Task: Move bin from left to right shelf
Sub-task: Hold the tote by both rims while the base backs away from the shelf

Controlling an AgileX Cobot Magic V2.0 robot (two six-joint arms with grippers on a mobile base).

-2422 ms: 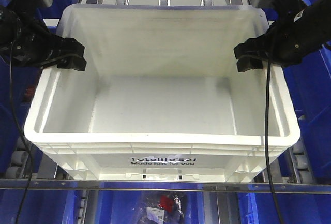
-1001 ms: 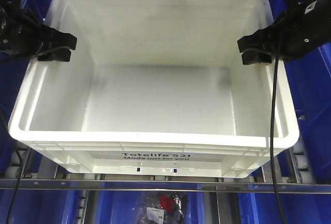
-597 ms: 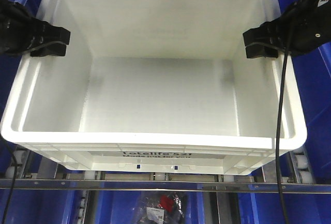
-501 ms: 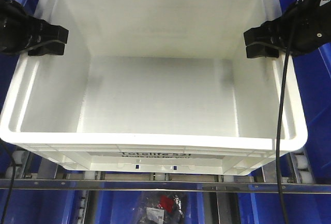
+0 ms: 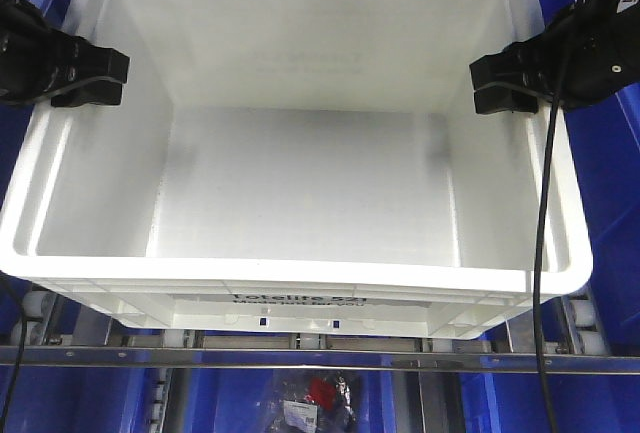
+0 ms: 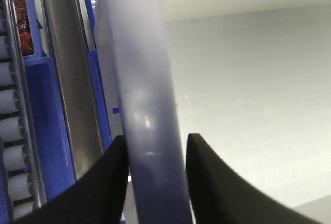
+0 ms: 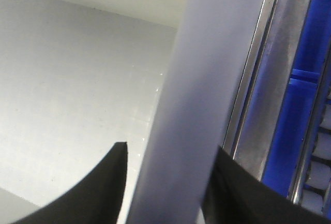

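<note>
Both sides taken: the left gripper (image 5: 90, 79) pinches the left rim of the large white rectangular plastic bin (image 5: 300, 275), the right gripper (image 5: 503, 83) the right rim. The bin is held in the air above the roller shelf (image 5: 250, 356). Empty and stiff, probably light. Smooth rims could slip.
</note>
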